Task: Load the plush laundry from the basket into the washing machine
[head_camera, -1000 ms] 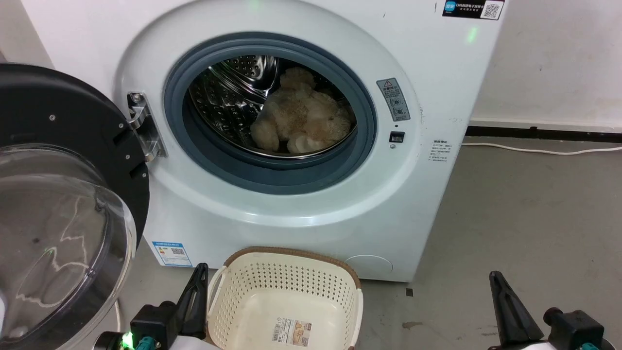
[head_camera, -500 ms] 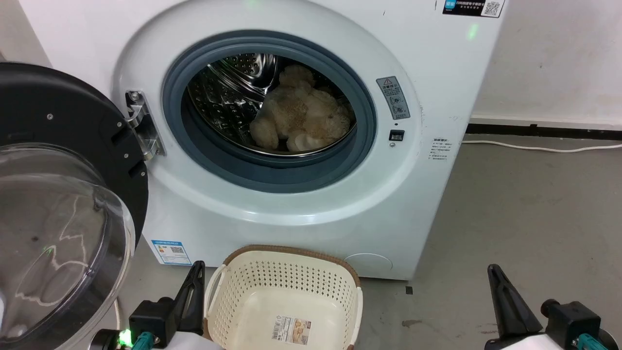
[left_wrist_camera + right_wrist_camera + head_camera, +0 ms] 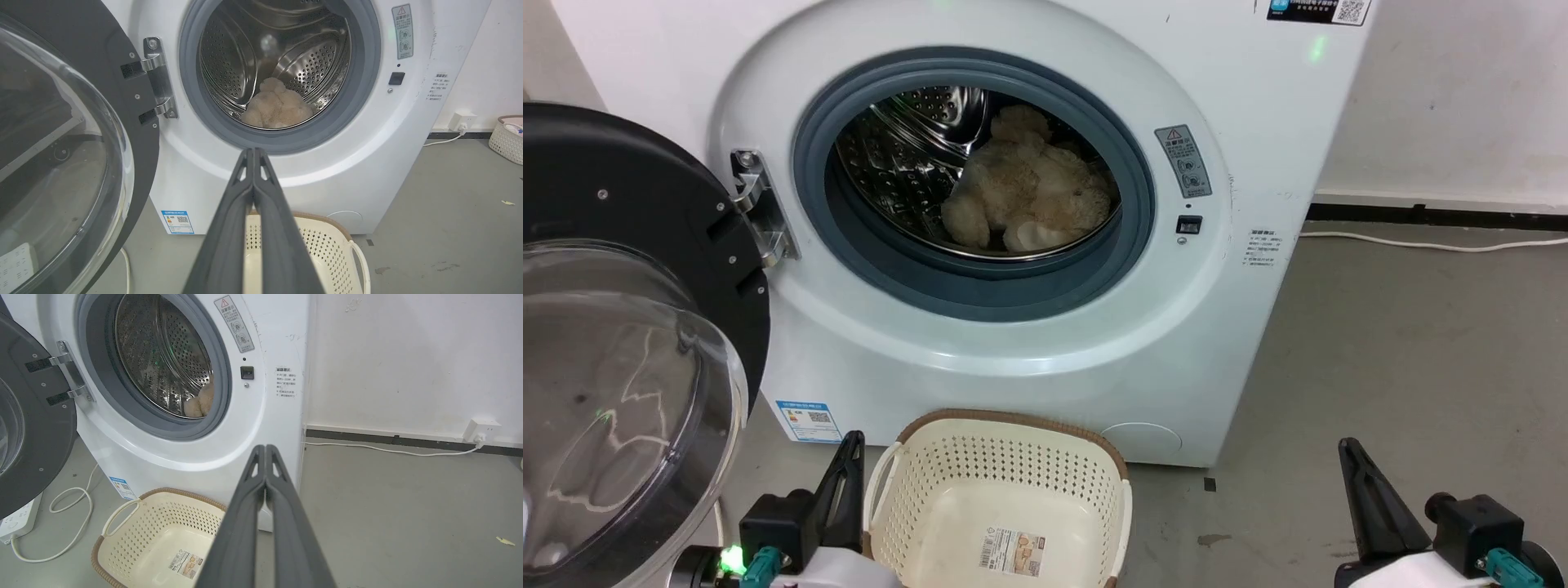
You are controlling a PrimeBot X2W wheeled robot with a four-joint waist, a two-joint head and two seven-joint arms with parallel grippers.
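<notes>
**Toy in the drum, basket bare, both grippers closed on nothing**

The stuffed toy lay slumped on the bottom of the drum, well inside the grey ring of the washing machine, so no limb hung over the lip. The basket sat on the floor just in front of the machine, under the opening, probably placed there to keep the lift short; it held just its label sticker. The left gripper hung beside the basket's left rim and the right gripper well off to the right, each with its fingers pressed together, low and clear of the opening. The door stood swung wide to the left. The loading looked done.
</notes>
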